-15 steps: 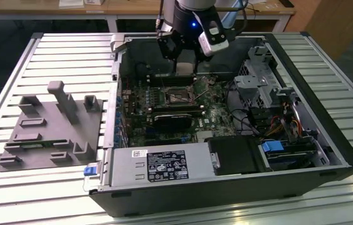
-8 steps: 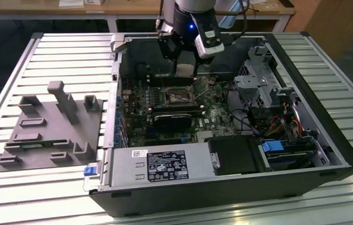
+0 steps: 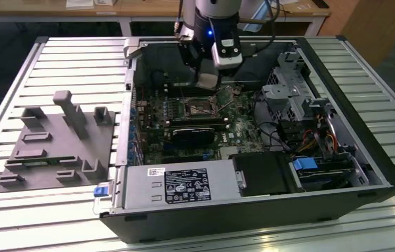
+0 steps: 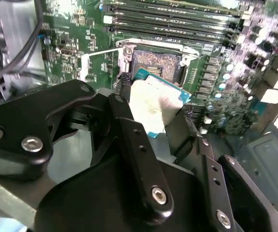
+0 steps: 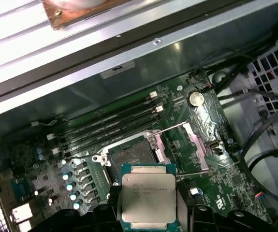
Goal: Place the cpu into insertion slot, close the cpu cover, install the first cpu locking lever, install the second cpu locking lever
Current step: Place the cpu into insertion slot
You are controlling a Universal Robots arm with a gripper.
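First wrist view: fingers (image 5: pixel 195 218) clamp cpu (image 5: pixel 148 195) flat by its edges, hovering above board (image 5: pixel 216 169), seemingly just far of open slot (image 5: pixel 129 157); slot lies toward mem. slots (image 5: pixel 109 125).

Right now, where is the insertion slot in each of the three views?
Exterior view: insertion slot mid-board, under the claw.
Second wrist view: slot just beyond the held cpu.
First wrist view: slot just beyond the cpu.
Shared landmark: long black memory slots running alongside it.
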